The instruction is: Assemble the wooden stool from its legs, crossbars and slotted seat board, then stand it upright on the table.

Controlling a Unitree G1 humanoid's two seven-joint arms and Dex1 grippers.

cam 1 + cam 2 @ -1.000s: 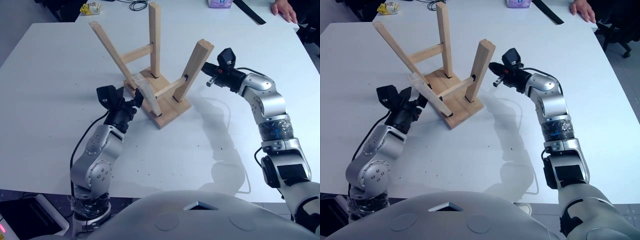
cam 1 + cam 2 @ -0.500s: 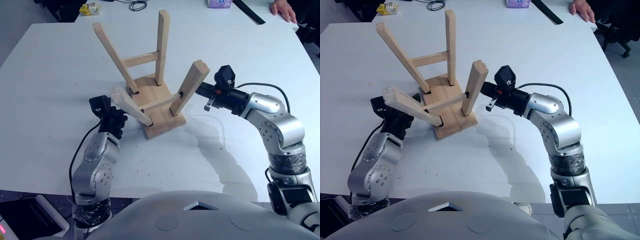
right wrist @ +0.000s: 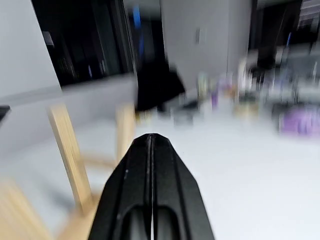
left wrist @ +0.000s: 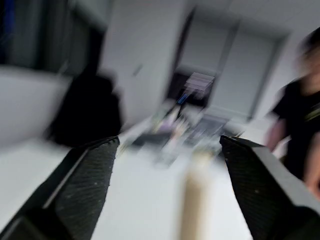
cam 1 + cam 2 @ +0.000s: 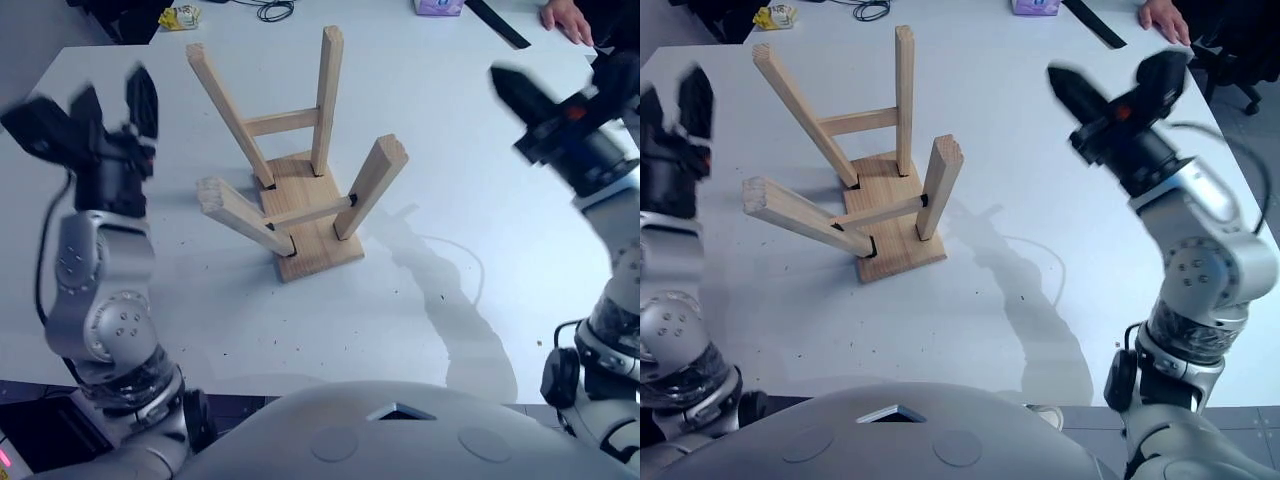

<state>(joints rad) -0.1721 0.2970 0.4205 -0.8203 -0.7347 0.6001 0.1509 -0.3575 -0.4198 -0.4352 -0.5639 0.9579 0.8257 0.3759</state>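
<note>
My left pincer (image 5: 112,95) is released, fingers spread wide and holding nothing, at the upper left of the head frame. My right pincer (image 5: 508,84) is clenched on nothing, fingers pressed together, at the upper right. Both hang well apart from the work. Between them, at centre frame, the pale wooden stool (image 5: 300,205) sits upside down on the white table (image 5: 450,200). Its flat rectangular seat board (image 5: 325,250) lies on the tabletop and four square-section legs point upward. The legs are not parallel: the near-left leg (image 5: 240,215) leans far out toward the left edge, the far-left leg (image 5: 225,110) also slants, and the two right-hand legs stand closer to vertical. One thin crossbar (image 5: 285,120) joins the far pair, another (image 5: 312,210) the near pair. Judgement: joining looks done, so the step in hand is the flip. The next move calls for opening the right pincer, taking opposite legs close to the seat board, and rotating the whole until the leg ends meet the table. The splay suggests loose slots; a leg could pull free under lift.
</note>
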